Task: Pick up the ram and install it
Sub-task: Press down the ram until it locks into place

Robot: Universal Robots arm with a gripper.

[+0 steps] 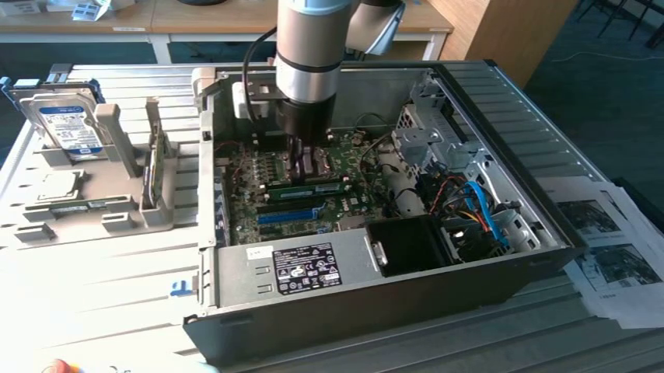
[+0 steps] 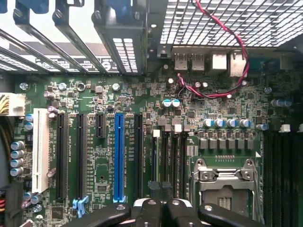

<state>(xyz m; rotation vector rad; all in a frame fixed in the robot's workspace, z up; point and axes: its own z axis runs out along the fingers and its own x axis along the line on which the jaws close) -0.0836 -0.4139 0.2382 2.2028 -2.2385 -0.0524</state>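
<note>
The gripper (image 1: pixel 308 165) is lowered into the open computer case (image 1: pixel 518 155), its jaws pressed together just over the motherboard (image 2: pixel 94 156). In the exterior view the ram (image 1: pixel 311 189), a thin green stick, lies along the board directly beneath the jaws, apparently already in or on its slot; the jaws are shut on nothing and do not pinch its upper edge. In the wrist view the jaws sit near the dark memory slots (image 2: pixel 170 156) beside the CPU socket (image 2: pixel 225 182).

The risks, as a judgement: if the stick is not squarely lined up with its slot (a slight tilt would be enough), downward pressure could bend it or leave one end unseated. A sideways drift could also knock the small capacitors (image 2: pixel 227 122) nearby or scrape the long blue slot (image 2: pixel 119 156).
</note>
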